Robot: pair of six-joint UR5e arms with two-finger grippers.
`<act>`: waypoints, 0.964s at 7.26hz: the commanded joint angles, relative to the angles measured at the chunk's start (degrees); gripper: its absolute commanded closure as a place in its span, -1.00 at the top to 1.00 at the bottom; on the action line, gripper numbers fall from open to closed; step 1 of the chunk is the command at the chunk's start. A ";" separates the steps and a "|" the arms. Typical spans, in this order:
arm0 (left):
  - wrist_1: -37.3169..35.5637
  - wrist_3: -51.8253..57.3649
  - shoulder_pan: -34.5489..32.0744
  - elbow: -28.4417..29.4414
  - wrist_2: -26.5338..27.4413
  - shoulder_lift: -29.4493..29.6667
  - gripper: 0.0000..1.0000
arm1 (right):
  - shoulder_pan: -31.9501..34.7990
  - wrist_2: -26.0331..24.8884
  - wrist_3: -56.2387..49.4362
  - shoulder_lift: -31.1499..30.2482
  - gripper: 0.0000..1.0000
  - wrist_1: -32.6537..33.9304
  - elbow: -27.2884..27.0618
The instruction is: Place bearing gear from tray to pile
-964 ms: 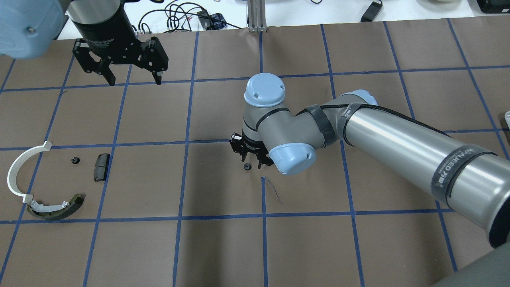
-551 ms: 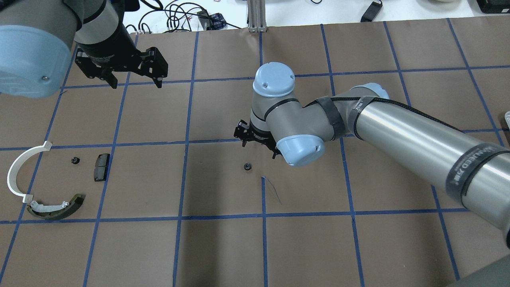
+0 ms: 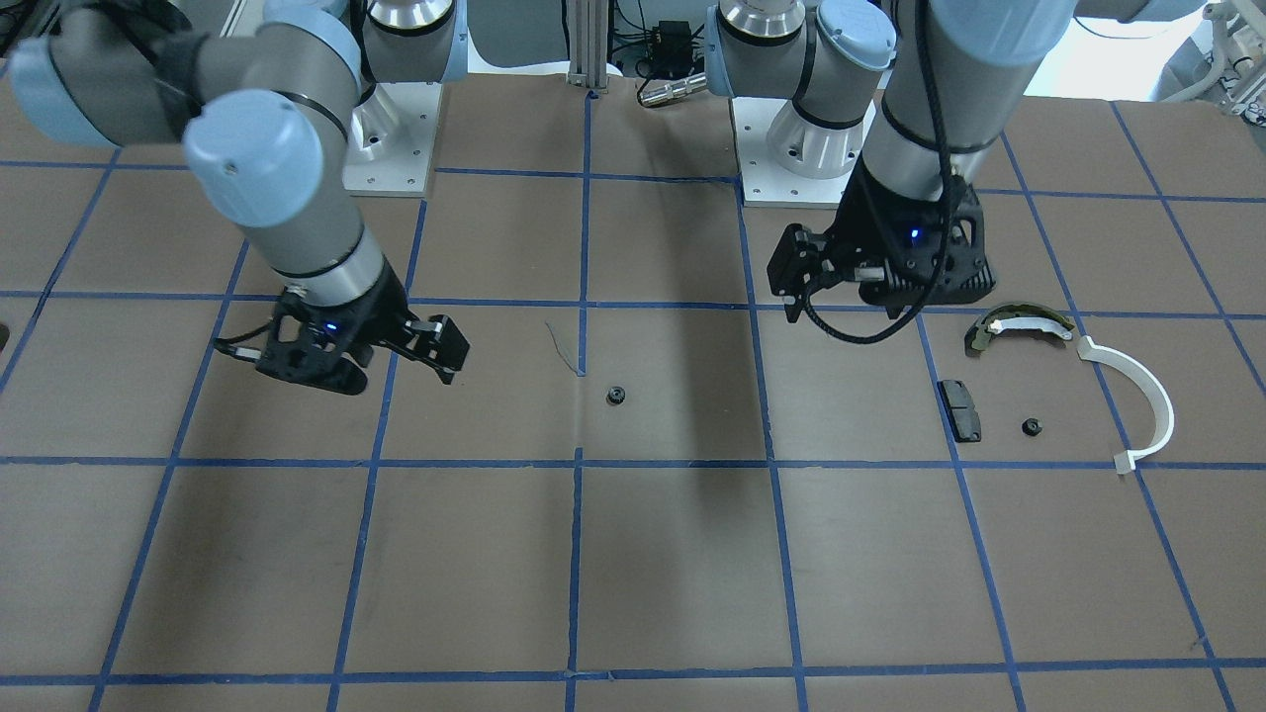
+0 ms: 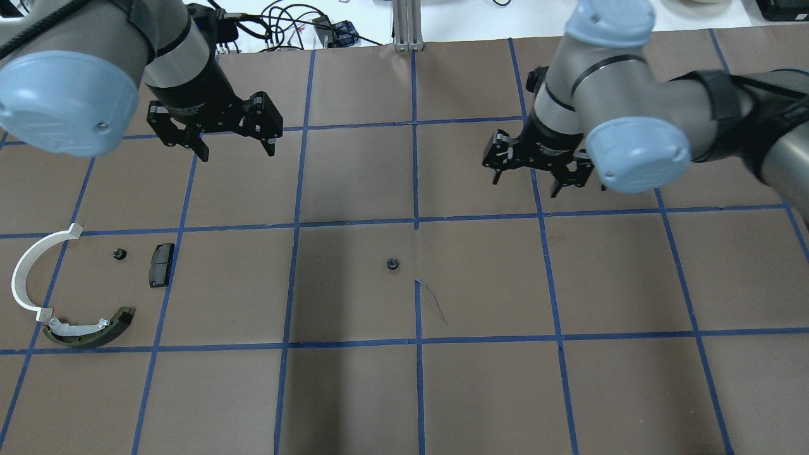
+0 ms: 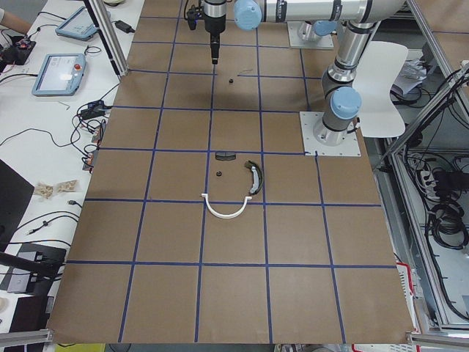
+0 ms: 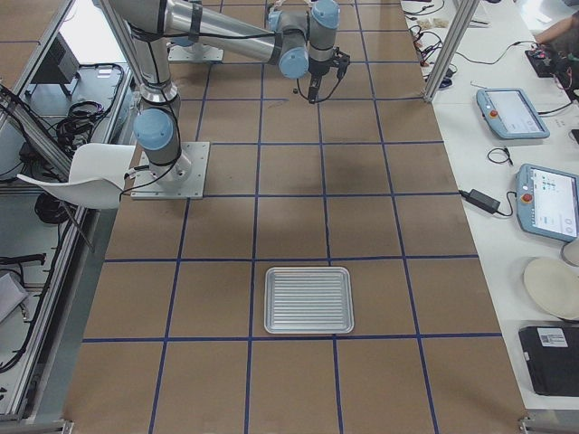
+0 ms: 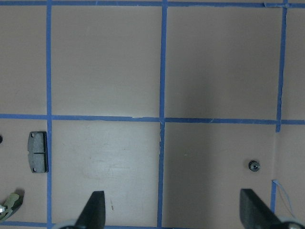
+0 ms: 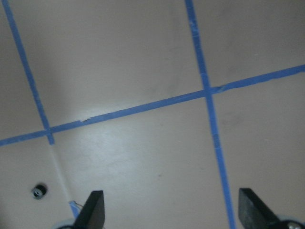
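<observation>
Four small parts make up the pile point(image 4: 163, 256) at the far left of the overhead view: a white curved arc point(image 4: 16, 278), an olive-and-white shoe point(image 4: 88, 330) touching the arc's near end, a small black part point(image 4: 117, 254) and a flat black pad point(image 4: 160, 272). Beyond them the left gripper point(image 4: 237, 153) hangs above the table point(image 4: 354, 392), fingers spread wide and empty. The bearing gear point(image 4: 392, 264) lies alone on the brown paper near the table's middle, well apart from the pile, while further right the right gripper point(image 4: 526, 183) hovers equally wide and empty, and the ribbed metal tray point(image 6: 308, 299) shows only in the exterior right view.
</observation>
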State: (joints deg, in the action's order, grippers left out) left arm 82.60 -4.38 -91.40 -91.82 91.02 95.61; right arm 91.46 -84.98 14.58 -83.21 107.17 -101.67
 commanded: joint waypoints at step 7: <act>-24.32 -23.82 -17.47 -11.09 -0.76 18.98 1.00 | -3.92 -4.66 -9.57 -11.01 1.00 -14.01 5.26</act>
State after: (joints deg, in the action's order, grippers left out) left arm 62.28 -25.94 -106.80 -100.83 90.30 112.94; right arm 87.58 -89.46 5.42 -94.16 93.90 -97.03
